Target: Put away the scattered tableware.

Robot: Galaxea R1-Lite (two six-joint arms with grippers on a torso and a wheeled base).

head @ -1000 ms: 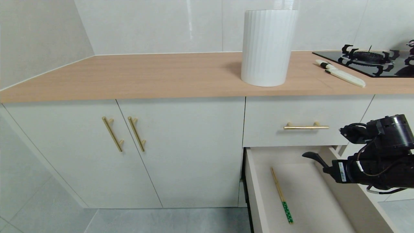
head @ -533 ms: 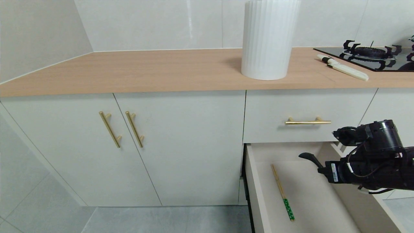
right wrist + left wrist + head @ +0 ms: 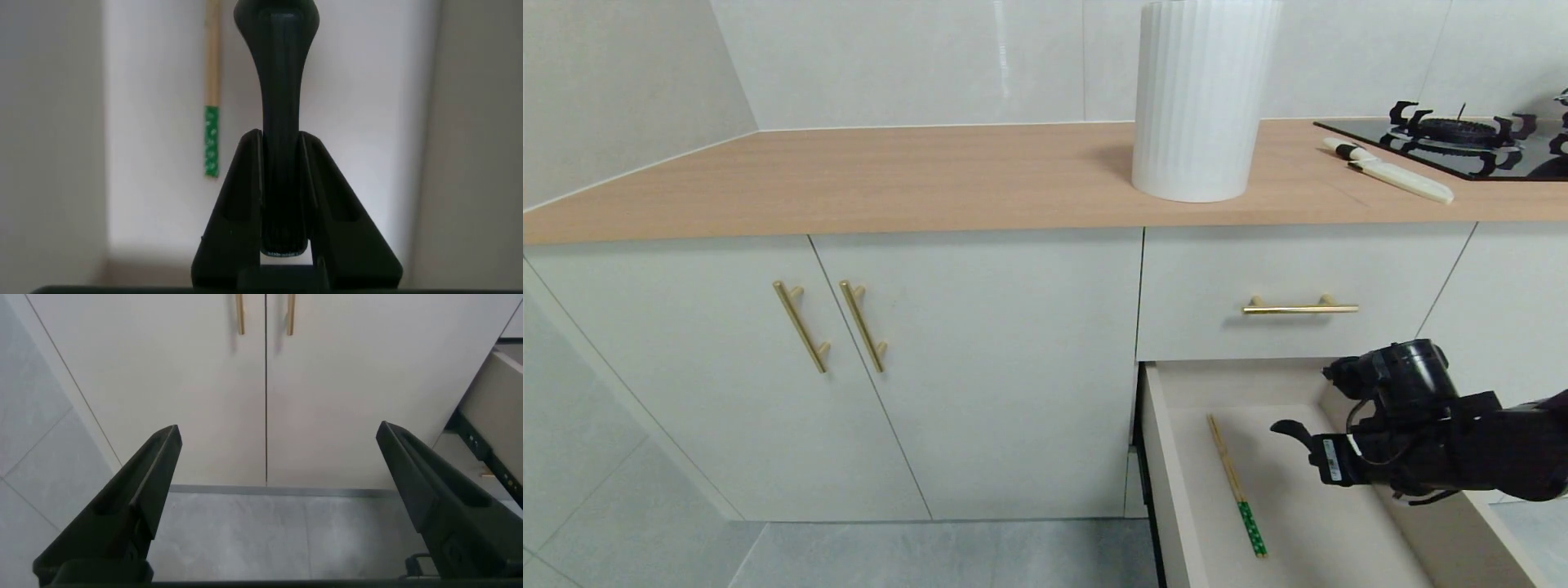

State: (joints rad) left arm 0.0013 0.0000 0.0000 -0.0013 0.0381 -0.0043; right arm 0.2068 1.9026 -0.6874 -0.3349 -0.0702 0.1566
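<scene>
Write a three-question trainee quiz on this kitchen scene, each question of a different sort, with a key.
1. True or false: the chopsticks lie inside the open drawer.
2. Pick one: the right gripper is A) open and empty, B) shut on a black utensil, C) shut on the chopsticks.
3. Short answer: what lies on the countertop between the white ribbed container and the stove?

Key: 1 true; 2 B; 3 the knife.
</scene>
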